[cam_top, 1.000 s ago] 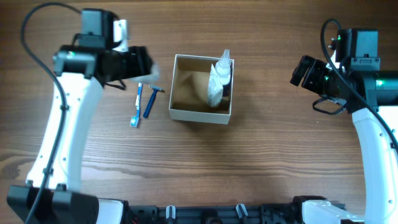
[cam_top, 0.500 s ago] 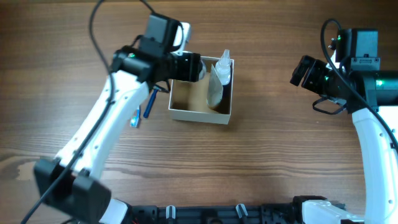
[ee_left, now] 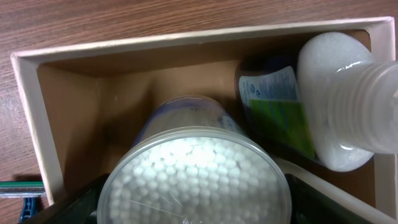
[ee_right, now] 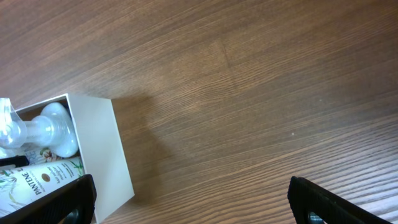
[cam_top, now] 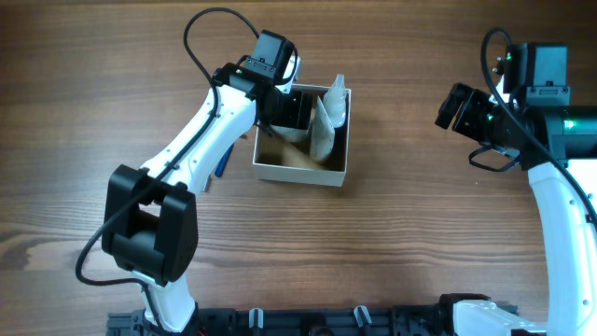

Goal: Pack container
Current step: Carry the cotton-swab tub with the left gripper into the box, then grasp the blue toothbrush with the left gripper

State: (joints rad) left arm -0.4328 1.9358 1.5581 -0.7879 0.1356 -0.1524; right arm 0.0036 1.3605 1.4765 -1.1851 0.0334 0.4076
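The container [cam_top: 298,175] is a square cardboard box, cream outside and tan inside, at the table's middle. It holds a clear bottle [cam_top: 336,101] and a white Pantene tube [cam_top: 322,138] leaning on its right wall. My left gripper [cam_top: 287,108] is opening around a round clear jar of cotton swabs [ee_left: 196,177] over the box's inside, near the far left corner [ee_left: 28,106]. The bottle [ee_left: 348,99] and tube [ee_left: 280,112] lie to the jar's right. My right gripper [cam_top: 457,107] is open and empty, well right of the box [ee_right: 99,149].
A blue razor [cam_top: 221,166] lies on the table left of the box, partly hidden by my left arm; its tip shows in the left wrist view [ee_left: 18,186]. Bare wood shows below my right gripper [ee_right: 193,208].
My left arm has swung right from beside the razor and toothbrush to over the box, carrying the jar. The right arm has not moved.
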